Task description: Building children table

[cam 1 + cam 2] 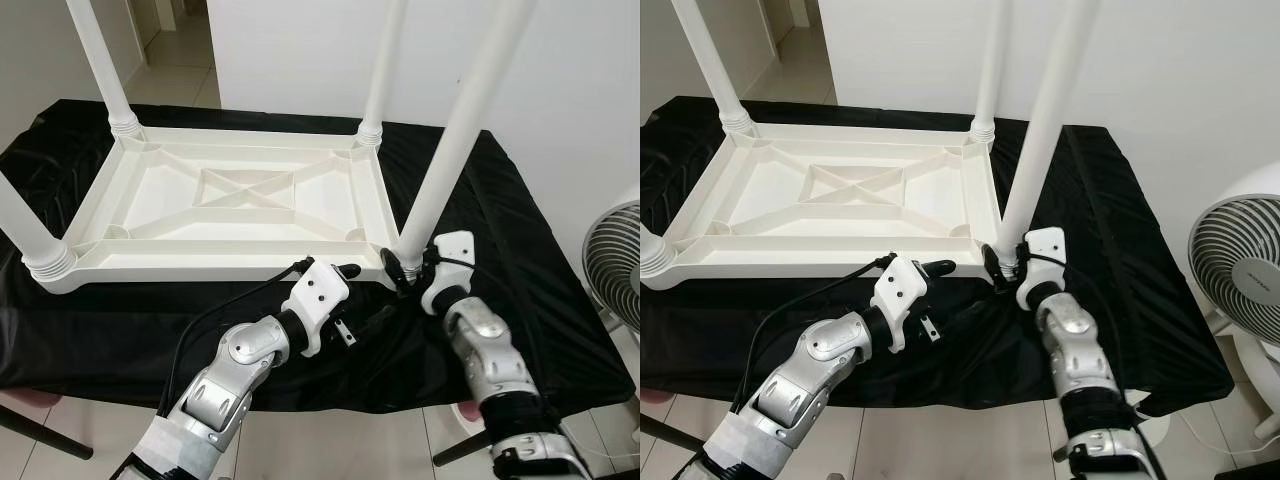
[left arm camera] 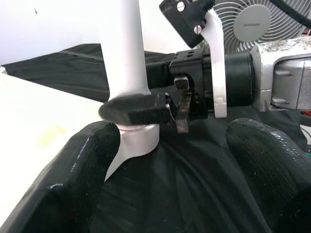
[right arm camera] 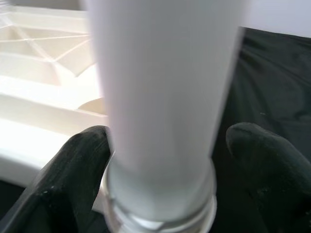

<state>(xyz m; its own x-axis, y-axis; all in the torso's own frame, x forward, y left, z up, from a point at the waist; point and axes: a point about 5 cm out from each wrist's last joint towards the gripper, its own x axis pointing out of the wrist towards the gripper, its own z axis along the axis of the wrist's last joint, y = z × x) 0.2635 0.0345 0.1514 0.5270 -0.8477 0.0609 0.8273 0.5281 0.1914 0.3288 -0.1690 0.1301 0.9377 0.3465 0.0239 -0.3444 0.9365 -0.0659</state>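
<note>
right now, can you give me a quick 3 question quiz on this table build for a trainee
1. True or false: the white tabletop lies upside down on the black cloth.
2. Which gripper is around the base of the near right leg? A) left gripper B) right gripper C) both
3. Fill in: behind the cloth's right edge stands a white ____.

Key
1. True: its ribbed underside faces up and four legs point upward.
2. B: the right gripper has a finger on each side of the leg's base; the left gripper is beside it, open and holding nothing.
3. Fan.
</note>
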